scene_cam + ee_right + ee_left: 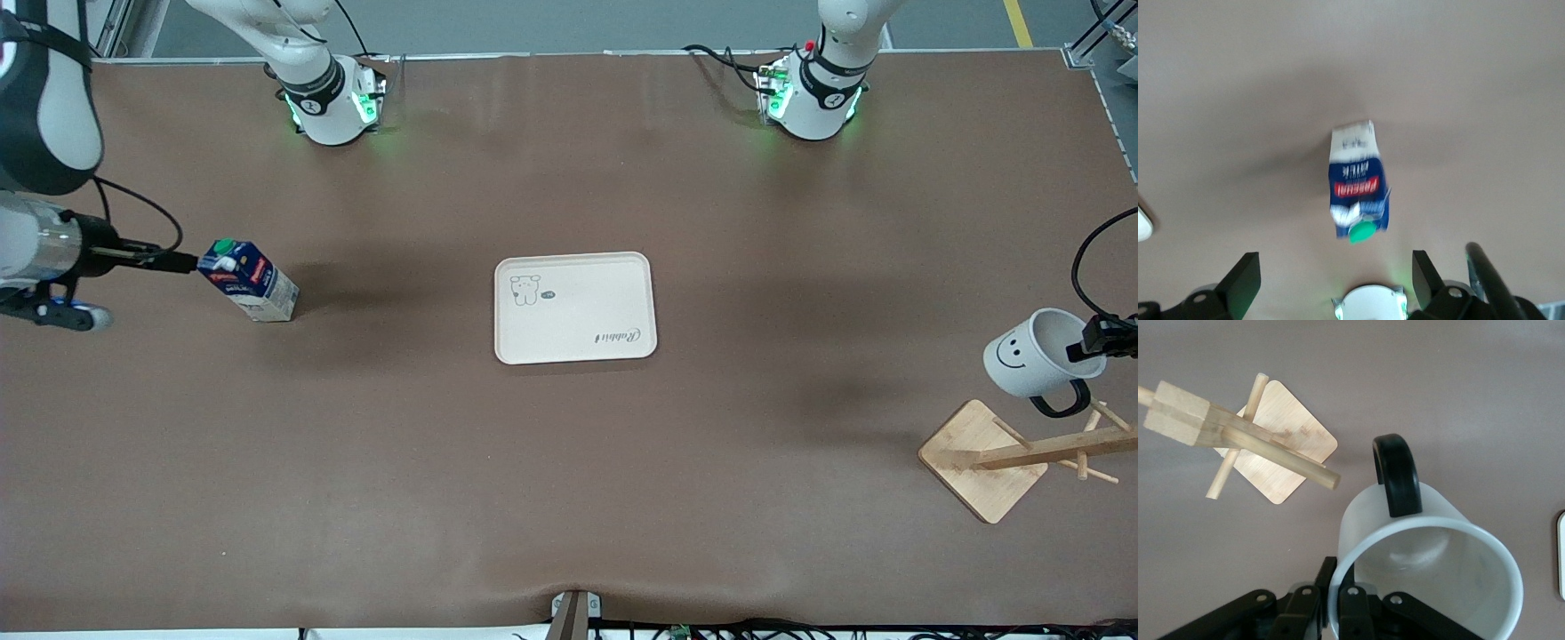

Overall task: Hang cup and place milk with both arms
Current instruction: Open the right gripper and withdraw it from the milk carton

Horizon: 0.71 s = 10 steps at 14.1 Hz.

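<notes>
At the frame's right edge the left hand (1095, 342) pinches the rim of the smiley mug (1036, 354) above the wooden mug tree (1022, 455), so thread its black handle over a peg, while the right hand (1331, 280), spread open and empty, lines up over the milk carton (249, 280) standing on the counter (569, 498) at left.

The table (569, 498) wears a matt brown cloth-like cover, faintly rippled near its front edge. The cup (1022, 360) looks like smooth glossy ceramic with a shiny black handle. The rack (987, 458) is pale bare wood. The milk (249, 280) is printed carton. The tray (622, 302) looks matt cream plastic.
</notes>
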### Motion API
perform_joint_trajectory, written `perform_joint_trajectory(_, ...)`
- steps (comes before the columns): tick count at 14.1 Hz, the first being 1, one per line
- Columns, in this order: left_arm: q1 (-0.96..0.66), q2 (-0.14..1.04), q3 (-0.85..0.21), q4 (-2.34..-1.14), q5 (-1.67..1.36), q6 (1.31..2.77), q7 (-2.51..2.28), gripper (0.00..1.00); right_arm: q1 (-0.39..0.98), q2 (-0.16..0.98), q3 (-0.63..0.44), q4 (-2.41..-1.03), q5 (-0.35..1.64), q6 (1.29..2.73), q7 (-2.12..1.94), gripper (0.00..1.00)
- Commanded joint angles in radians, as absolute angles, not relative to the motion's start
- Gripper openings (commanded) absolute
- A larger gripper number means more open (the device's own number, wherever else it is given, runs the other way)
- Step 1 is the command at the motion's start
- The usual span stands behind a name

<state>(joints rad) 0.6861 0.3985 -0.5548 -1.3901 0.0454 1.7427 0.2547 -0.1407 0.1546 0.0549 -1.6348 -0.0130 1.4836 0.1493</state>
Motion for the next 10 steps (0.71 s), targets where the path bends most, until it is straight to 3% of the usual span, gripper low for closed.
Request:
perform_joint_trajectory(1,0.712,0.394,-0.560,-1.387,0.023,1.726,0.287,0.00,-0.127,0.248,0.058,-1.424,0.000,1.456,0.155,1.00)
perform_joint_trajectory(7,0.735,0.402,-0.560,-1.382,0.023,1.736,0.307,0.00,-0.149,0.270,0.052,-1.339,0.006,1.506,0.169,1.00)
perform_joint_trajectory(10,0.741,0.410,-0.560,-1.382,0.023,1.741,0.308,0.00,-0.147,0.223,0.058,-1.345,0.018,1.421,0.163,1.00)
